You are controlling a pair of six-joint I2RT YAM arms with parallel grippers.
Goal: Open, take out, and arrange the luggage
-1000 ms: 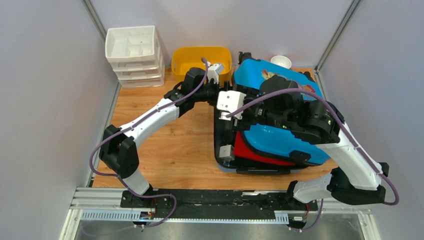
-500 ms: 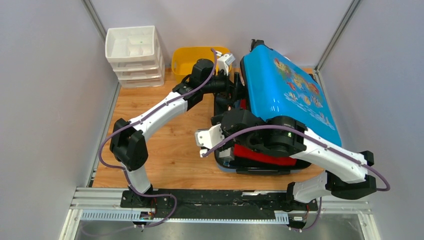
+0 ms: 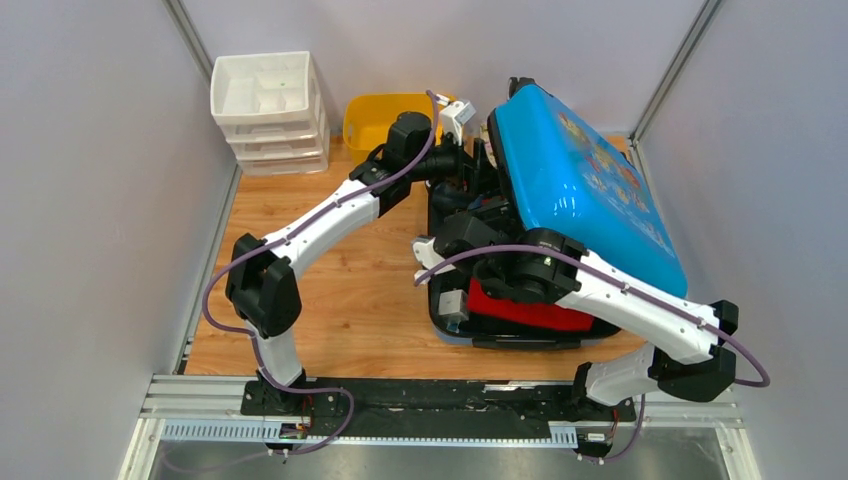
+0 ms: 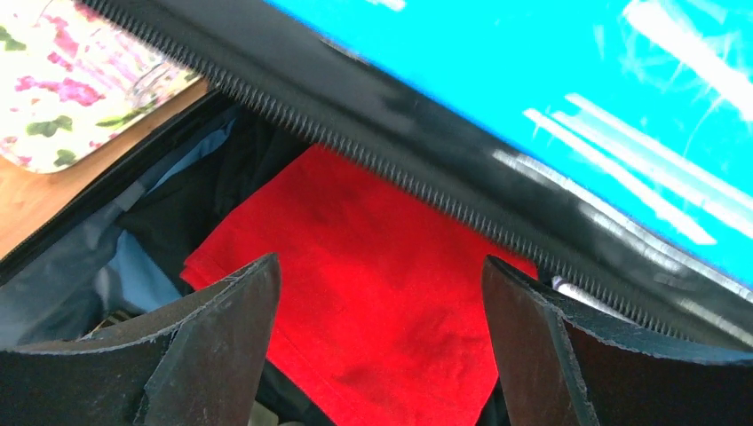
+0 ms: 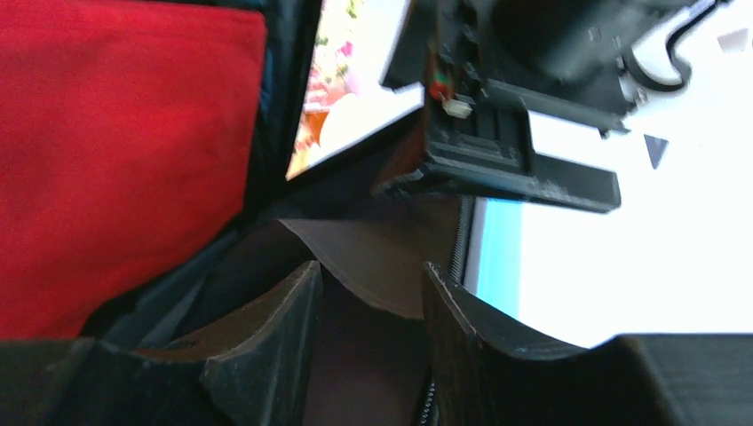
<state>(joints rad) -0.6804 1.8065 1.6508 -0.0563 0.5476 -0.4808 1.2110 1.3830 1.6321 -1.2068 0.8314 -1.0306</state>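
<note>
Top view: I logged the luggage (image 3: 588, 195) on the right half of the worktop (image 3: 330, 290), its base flat by the near-right corner and its blue upper half tilted up toward the right edge. Left wrist: I noted the left gripper (image 4: 377, 260) spread wide with nothing held, poised above a red cloth (image 4: 355, 355) inside the luggage, just below its zip edge. Right wrist: I recorded the right gripper (image 5: 368, 275) part-way apart at the luggage's zipped rim, with the rim and lining between its fingers.
</note>
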